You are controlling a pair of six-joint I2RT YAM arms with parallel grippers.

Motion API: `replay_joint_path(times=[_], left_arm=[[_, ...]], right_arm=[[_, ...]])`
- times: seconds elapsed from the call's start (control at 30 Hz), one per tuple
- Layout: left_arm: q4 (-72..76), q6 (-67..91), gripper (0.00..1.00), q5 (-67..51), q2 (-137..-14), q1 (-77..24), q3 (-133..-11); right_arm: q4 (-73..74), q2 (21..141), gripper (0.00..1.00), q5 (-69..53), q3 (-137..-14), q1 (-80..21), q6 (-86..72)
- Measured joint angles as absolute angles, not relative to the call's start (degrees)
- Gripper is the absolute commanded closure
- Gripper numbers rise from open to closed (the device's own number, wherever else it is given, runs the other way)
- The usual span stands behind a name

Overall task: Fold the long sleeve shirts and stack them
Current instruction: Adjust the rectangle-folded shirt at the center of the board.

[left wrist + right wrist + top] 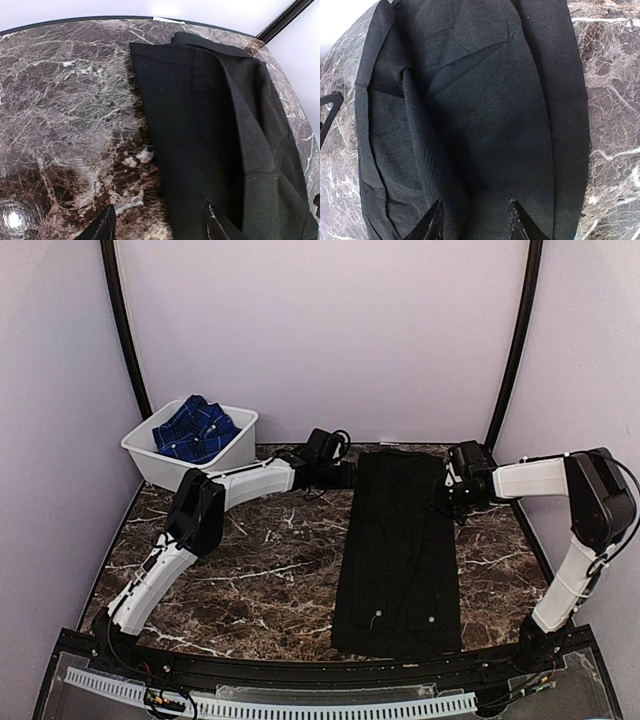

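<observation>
The black shirt [400, 550] lies on the table as a long narrow strip, sides folded in, running from the far edge to the near edge. My left gripper [340, 475] is open at the strip's far left corner; in its wrist view the gripper [160, 225] straddles the shirt's left edge [210, 125]. My right gripper [445, 490] is open at the far right edge; in its wrist view the gripper [475, 220] hovers over the black cloth [485, 110]. The blue checked shirt [195, 428] lies bunched in the white tub [240, 445].
The tub stands at the far left corner of the dark marble table [260, 570]. Black frame posts [125, 330] rise at the back left and back right. The table's far edge and wall are just behind both grippers.
</observation>
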State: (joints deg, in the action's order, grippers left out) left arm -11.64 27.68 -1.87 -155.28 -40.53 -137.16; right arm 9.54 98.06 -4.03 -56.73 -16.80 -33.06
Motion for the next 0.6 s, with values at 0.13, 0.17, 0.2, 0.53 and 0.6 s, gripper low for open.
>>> replay_joint_path(times=[0.13,0.17,0.2,0.53,0.6], left_arm=[[-13.9,26.7,0.46,-1.0,-156.7,-40.7,-138.3],[-14.3,26.3,0.46,-0.5,-157.0,-41.0,-138.4],[-14.3,25.5,0.46,0.7,-157.1,-41.5,-138.5],[-19.0,20.2,0.50,11.0,-157.1,-47.3,-139.2],[-20.6,19.8,0.50,13.3,-157.1,-48.0,-139.5]], right_arm=[[9.8,98.4,0.59,-3.4,-57.3,-16.8,-33.0],[9.9,98.4,0.59,-3.2,-57.4,-16.8,-32.9],[9.9,98.4,0.59,-3.0,-57.5,-16.8,-32.9],[10.9,98.4,0.59,-1.4,-58.6,-16.8,-31.9],[11.3,98.4,0.59,-1.2,-59.0,-16.8,-31.7]])
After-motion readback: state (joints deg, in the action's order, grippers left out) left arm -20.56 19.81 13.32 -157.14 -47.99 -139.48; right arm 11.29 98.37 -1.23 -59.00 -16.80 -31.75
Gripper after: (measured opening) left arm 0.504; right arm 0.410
